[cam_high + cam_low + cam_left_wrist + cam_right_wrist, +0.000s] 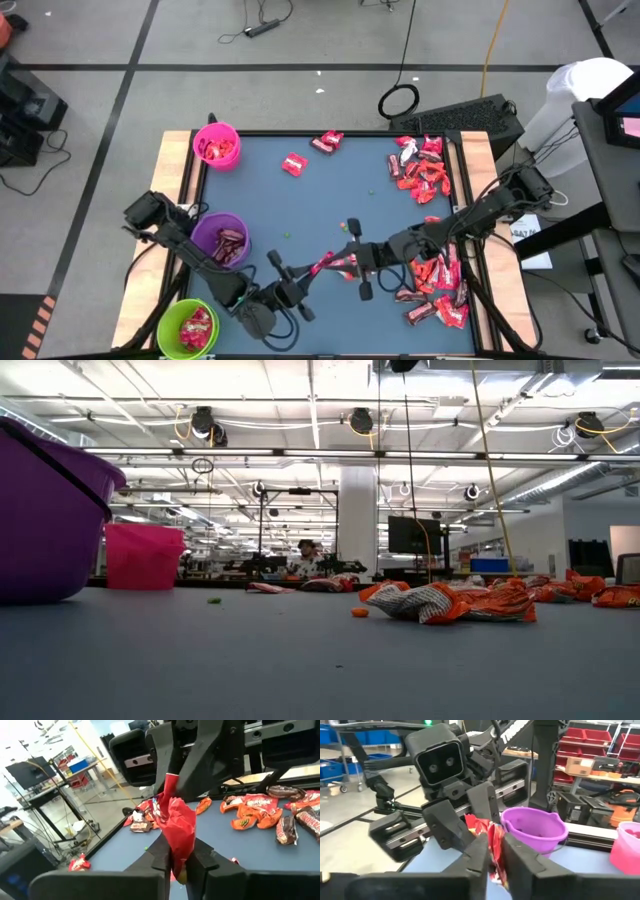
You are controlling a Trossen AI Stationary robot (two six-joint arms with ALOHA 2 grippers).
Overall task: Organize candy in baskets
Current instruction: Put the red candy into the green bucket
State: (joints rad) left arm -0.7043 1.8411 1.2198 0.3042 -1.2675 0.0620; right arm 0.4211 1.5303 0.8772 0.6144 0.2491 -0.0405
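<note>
Both grippers meet mid-table on one red candy (330, 263) — the left gripper (181, 862) pinches its near end, the right gripper (492, 856) clamps the far end. Beside the left arm stands the purple basket (220, 240); behind the right arm lies a candy pile (440, 285).

bright pink basket (217, 146), purple basket (222, 240), lime green basket (187, 328), shiny red candy (335, 263), grey-blue table (300, 215)

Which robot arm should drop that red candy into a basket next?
The left. Both pincers pinch the red candy mid-table, but the left pincer sits nearer the purple basket than the right pincer.
</note>
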